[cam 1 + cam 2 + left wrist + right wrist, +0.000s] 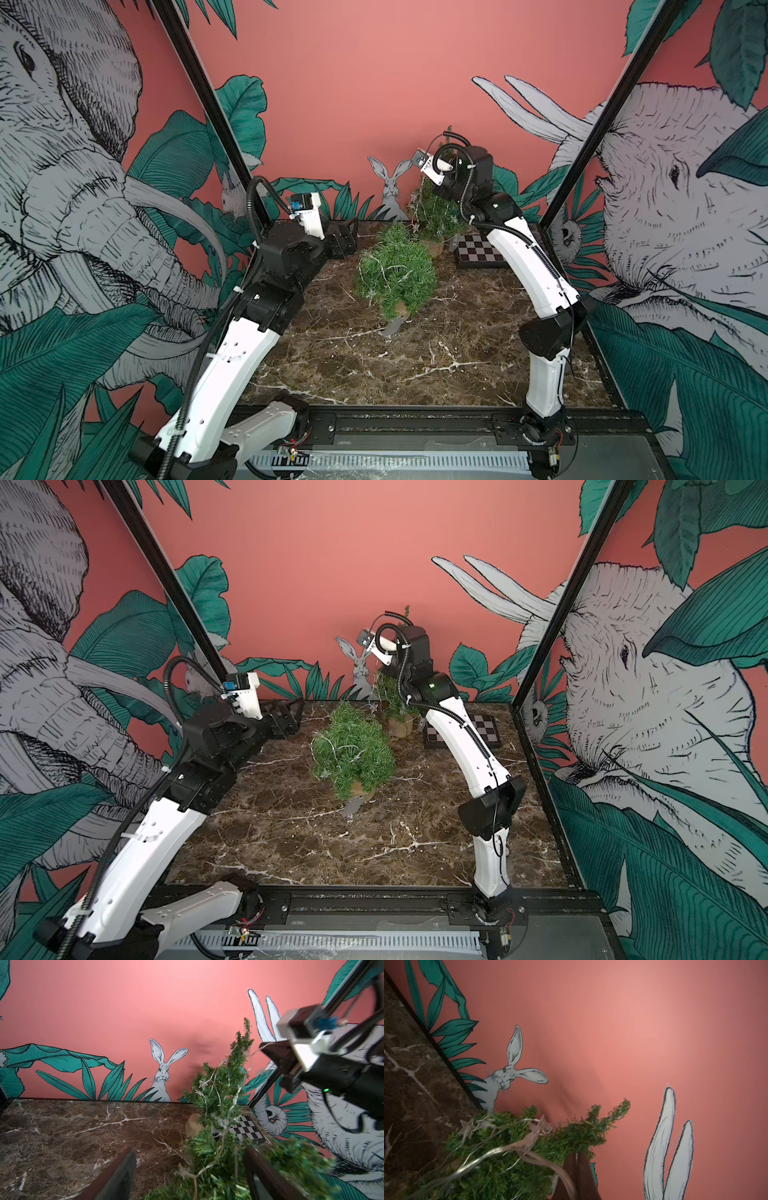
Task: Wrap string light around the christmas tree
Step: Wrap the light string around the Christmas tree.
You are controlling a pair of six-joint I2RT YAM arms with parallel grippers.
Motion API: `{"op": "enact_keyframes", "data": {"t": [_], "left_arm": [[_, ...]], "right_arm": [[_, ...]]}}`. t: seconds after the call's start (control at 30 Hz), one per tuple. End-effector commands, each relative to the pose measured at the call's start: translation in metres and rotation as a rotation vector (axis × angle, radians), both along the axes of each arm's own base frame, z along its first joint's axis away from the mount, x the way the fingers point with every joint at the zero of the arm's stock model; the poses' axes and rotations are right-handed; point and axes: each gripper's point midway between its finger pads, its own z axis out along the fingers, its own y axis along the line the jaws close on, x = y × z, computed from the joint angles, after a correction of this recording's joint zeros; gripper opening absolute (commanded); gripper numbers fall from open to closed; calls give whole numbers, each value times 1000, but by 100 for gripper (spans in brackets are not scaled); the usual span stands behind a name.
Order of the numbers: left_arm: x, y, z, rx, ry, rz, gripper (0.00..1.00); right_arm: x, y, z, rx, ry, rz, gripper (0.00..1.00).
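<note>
Right end effector (576, 1165) clenched on string light (502, 1149) at far tree (436, 212); left end effector (191, 1169) released beside near tree (395, 270).

Table (415, 365) front lies open, as does the strip left of the near tree (395, 270), which blocks the middle; just behind, far tree (436, 212), string light (508, 1147) up to the right claw (576, 1159), and chessboard (478, 251) crowd the back right
</note>
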Motion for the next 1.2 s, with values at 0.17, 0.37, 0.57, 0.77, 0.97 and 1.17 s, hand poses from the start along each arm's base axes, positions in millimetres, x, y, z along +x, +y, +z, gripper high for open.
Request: {"op": "enact_keyframes", "data": {"t": [0.17,0.37,0.57,0.77,0.97,1.17], "left_arm": [[-52,-33,-23,-55,117,-300,73],[-83,-44,-42,-90,172,-422,67],[-125,-51,-66,-88,212,-485,66],[-153,-63,-107,-141,308,-563,67],[-172,-68,-105,-120,163,-593,59],[-178,-86,-128,-86,133,-660,65]], "right_arm": [[-66,-48,17,77,79,-87,0],[-116,-69,0,132,162,-102,0],[-168,-61,-24,251,295,11,0],[-210,-44,-60,408,432,122,0],[-242,-12,-98,550,679,237,0],[-270,24,-87,794,810,435,0]]}}
